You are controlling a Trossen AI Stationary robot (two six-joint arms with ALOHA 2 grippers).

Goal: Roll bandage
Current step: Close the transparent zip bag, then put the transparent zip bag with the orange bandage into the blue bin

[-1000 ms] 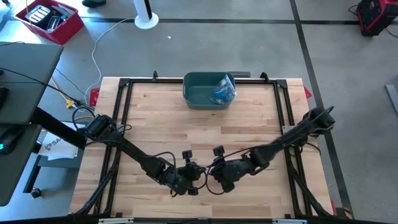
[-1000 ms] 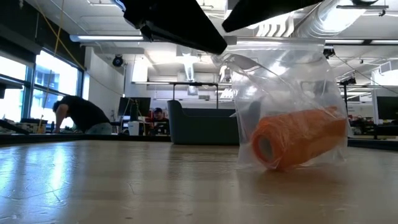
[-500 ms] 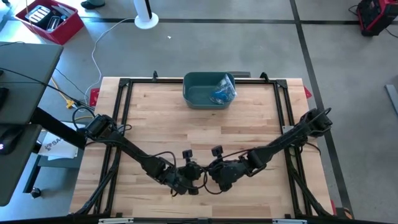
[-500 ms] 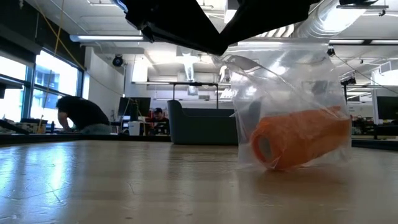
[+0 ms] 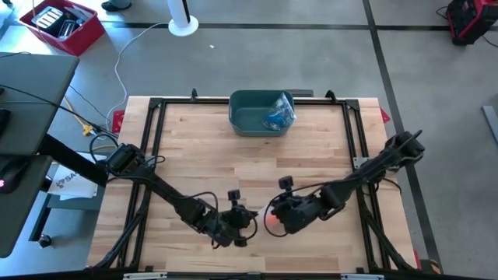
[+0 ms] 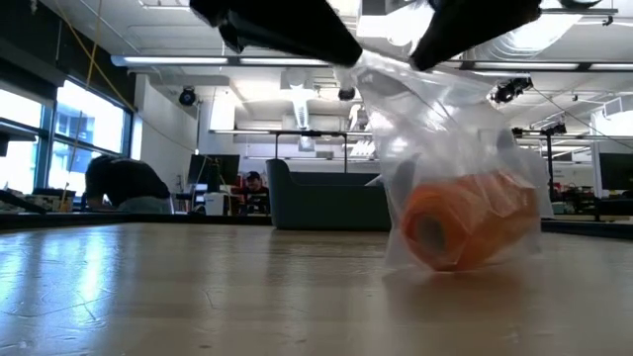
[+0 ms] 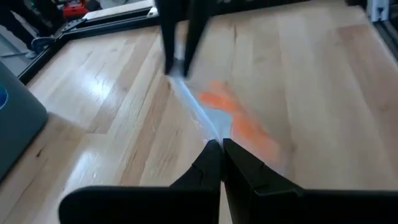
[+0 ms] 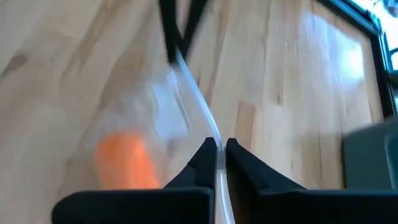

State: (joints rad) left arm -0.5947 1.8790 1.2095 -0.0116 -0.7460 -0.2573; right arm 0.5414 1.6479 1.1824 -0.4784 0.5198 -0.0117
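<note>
Grippers, left [image 5: 243, 225] and right [image 5: 272, 218], clench bag [image 6: 455, 168]; bin [image 5: 250, 118] well apart.

An orange bandage roll [image 6: 463, 225] sits sideways in a clear plastic bag [image 6: 445, 129] (top edge lifted).
</note>
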